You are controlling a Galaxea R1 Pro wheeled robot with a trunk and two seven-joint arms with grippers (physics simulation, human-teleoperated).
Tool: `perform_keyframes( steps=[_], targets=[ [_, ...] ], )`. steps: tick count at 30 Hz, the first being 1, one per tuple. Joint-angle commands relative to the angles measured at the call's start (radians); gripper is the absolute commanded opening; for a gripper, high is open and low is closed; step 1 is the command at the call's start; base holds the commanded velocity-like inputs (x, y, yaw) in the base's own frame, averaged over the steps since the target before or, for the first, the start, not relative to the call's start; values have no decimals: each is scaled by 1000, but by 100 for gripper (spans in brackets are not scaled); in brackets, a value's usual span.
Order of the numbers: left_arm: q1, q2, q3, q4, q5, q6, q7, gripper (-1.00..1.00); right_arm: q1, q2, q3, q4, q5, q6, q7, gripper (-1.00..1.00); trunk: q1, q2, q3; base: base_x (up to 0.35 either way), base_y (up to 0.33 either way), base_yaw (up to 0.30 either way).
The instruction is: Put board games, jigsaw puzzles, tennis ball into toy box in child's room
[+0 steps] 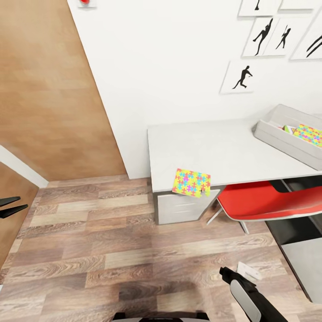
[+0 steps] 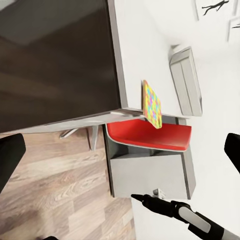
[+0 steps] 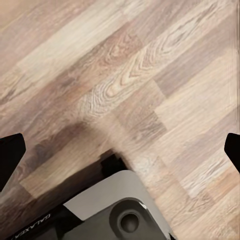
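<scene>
One jigsaw puzzle [image 1: 191, 182], a thin multicoloured square, lies at the front left edge of the pale grey table [image 1: 223, 152], slightly over the edge; the left wrist view catches it edge-on [image 2: 152, 104]. The grey toy box [image 1: 279, 134] stands at the table's right end and holds a second jigsaw puzzle [image 1: 310, 134] and a printed item I cannot identify. My left gripper [image 1: 12, 206] hangs open and empty far to the left, over the floor. My right gripper [image 3: 120, 157] is open and empty, facing the wood floor above my base. The bed, the board games and the tennis ball are out of view.
A red chair [image 1: 264, 201] is tucked under the table to the right of its drawer unit [image 1: 183, 208]. The small white object [image 1: 249, 271] in view is part of my right arm [image 1: 248, 297]. The wood-plank floor [image 1: 112, 241] stretches between me and the table.
</scene>
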Motion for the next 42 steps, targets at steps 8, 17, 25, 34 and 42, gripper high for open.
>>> perform_keyframes(
  steps=[8, 17, 25, 34, 42],
  targets=[
    [-1, -13, 0, 0, -1, 11, -4, 100, 0, -2, 6, 6, -4, -4, -6, 100, 1, -2, 12, 0, 0, 0],
    [-1, -13, 2, 0, -2, 11, -4, 100, 0, 1, 7, 24, -3, -5, -6, 100, 1, -2, 27, 0, 0, 0],
    [-1, -15, 1, 0, -2, 11, -4, 100, 0, -2, 7, 26, -3, -5, -6, 100, 1, -2, 40, 0, 0, 0],
    [-1, -15, 1, 0, -2, 11, -4, 100, 0, 2, 7, 27, -3, -5, -6, 100, 1, -2, 54, 0, 0, 0],
    [-1, -15, 0, 0, -3, 11, -4, 100, 0, 0, 7, 27, -6, -4, -4, 100, 1, -2, 68, 0, 0, 0]
  ],
)
